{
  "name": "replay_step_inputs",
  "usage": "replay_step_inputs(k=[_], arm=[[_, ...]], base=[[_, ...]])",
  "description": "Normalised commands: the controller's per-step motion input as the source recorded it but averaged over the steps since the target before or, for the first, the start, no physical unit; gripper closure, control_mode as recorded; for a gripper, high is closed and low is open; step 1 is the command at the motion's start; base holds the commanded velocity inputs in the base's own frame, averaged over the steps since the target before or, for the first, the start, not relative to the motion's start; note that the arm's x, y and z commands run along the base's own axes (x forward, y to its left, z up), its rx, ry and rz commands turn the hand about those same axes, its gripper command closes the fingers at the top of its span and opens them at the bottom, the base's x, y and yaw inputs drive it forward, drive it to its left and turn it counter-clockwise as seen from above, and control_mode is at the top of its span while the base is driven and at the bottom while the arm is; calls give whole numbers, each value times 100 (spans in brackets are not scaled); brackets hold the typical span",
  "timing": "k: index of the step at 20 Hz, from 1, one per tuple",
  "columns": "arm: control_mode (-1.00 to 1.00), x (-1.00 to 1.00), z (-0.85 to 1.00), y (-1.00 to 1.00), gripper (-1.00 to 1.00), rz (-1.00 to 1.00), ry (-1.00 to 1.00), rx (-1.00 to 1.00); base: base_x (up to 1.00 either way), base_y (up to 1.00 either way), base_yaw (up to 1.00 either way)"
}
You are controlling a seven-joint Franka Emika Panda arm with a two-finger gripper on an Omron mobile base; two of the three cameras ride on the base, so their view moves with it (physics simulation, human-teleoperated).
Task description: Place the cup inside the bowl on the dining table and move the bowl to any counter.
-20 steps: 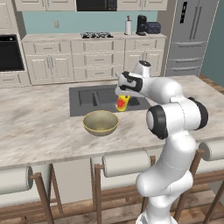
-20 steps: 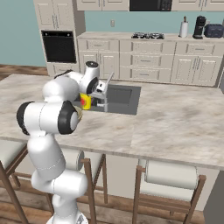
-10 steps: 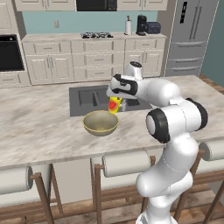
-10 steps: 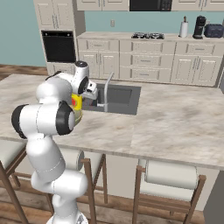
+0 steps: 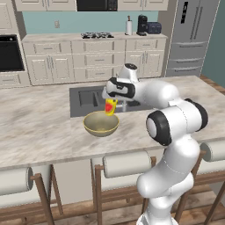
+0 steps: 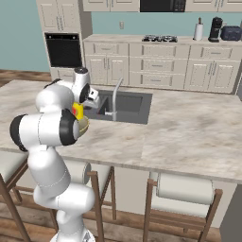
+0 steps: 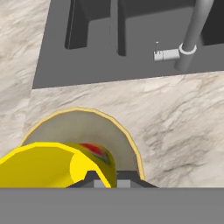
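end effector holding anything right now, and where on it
Yes: the end effector holds the yellow cup by its upper end, over the bowl.

the dining table [image 5: 39, 127] carries the bowl [image 5: 101, 124], just beside its inset sink [image 5: 88, 100].

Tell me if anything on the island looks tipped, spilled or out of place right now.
Only the cup stands out: it hangs tilted in the shut tool, above the far rim of the bowl, not yet inside. The bowl sits upright on the table beside the sink. Nothing looks spilled or damaged.
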Motion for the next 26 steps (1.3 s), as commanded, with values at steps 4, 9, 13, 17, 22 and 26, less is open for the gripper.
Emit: replay_step_inputs(k=[4, 9, 13, 17, 22, 26], arm=[[-100, 0, -13, 0, 100, 0, 0, -1], [-100, -1, -12, 13, 100, 0, 0, 0], [-100, -3, -2, 32, 100, 0, 0, 0], [-100, -3, 0, 26, 100, 0, 0, 0], [-100, 0, -6, 15, 100, 0, 0, 0], [-100, 0, -25, 7, 100, 0, 1, 0]], base=[[0, 0, 0], [0, 0, 0], [0, 0, 0], [0, 0, 0], [0, 0, 0], [0, 0, 0]])
